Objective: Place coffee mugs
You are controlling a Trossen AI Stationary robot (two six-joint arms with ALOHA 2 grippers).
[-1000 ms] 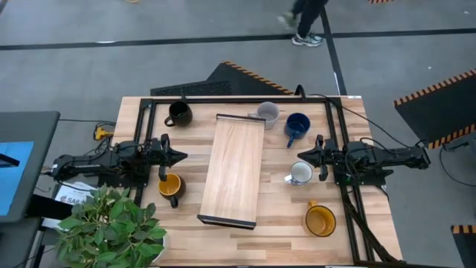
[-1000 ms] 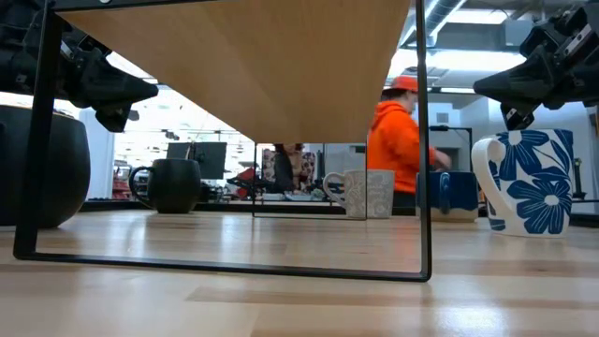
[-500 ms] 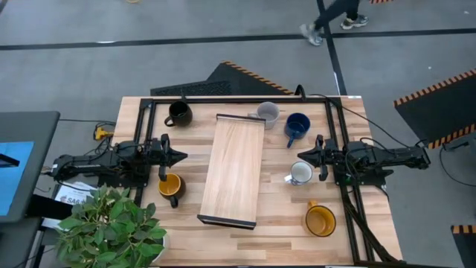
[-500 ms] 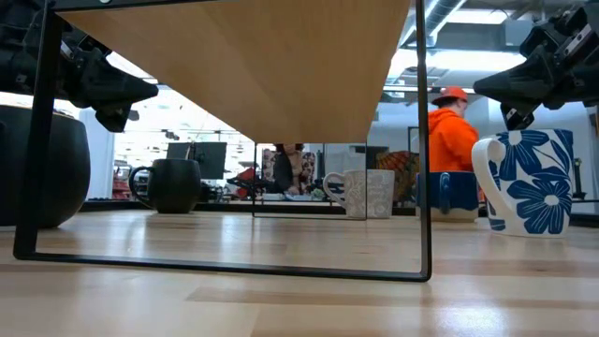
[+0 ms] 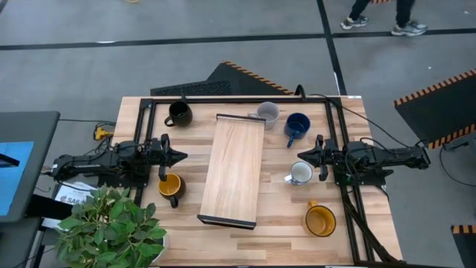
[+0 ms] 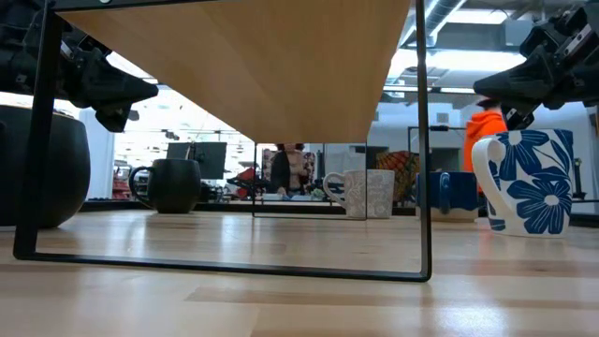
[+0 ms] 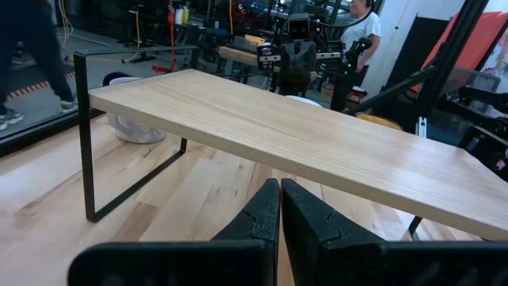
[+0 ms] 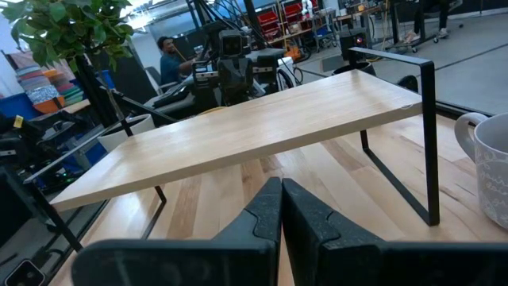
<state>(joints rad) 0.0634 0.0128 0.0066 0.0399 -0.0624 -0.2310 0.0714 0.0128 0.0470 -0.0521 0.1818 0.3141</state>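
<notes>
Six mugs stand on their bases on the table: black (image 5: 178,113), pale grey (image 5: 268,113), dark blue (image 5: 297,126), white (image 5: 300,173), and two yellow-orange (image 5: 170,186) (image 5: 320,220). In the low view the white mug (image 6: 529,183) shows a blue flower pattern. My left gripper (image 5: 182,156) hovers shut left of the wooden shelf (image 5: 232,170), between the black mug and the left yellow-orange mug. My right gripper (image 5: 301,155) hovers shut right of the shelf, just beyond the white mug. In each wrist view the fingertips (image 7: 279,187) (image 8: 280,187) are together and point at the shelf.
The long wooden shelf on thin black metal legs (image 6: 423,140) stands in the table's middle between the arms. A potted plant (image 5: 111,223) sits at the near left corner. A black frame (image 5: 223,99) borders the table. A person walks across the floor beyond the far edge.
Neither arm nor any mug has moved. A person in an orange top has walked rightward through the room behind the table.
</notes>
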